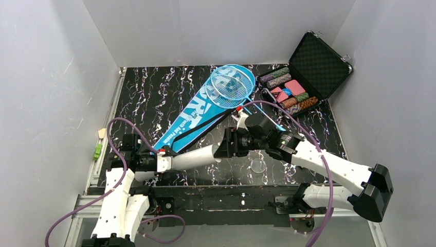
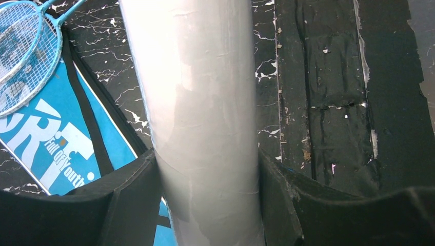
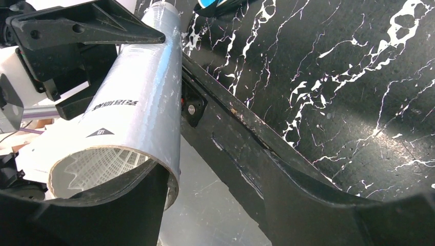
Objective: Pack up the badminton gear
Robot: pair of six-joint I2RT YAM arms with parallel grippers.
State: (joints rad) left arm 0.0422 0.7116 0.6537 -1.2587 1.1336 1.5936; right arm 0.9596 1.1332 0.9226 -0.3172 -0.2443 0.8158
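My left gripper (image 1: 163,160) is shut on the long white tube (image 1: 198,155) and holds it level above the table's near edge. In the left wrist view the tube (image 2: 205,123) fills the gap between both jaws. My right gripper (image 1: 232,141) is open at the tube's open end (image 3: 128,128), its left finger across the mouth and the other well apart. A white shuttlecock skirt (image 3: 97,166) shows inside the tube. The blue "SPORT" bag (image 1: 198,113) lies diagonally on the table, with the two light-blue rackets (image 1: 231,85) on its wide end.
An open black case (image 1: 308,72) of coloured chips stands at the back right. A small clear round lid (image 1: 258,165) lies on the table under the right arm. Small green and beige items (image 1: 97,149) sit on the left rail. Grey walls enclose the table.
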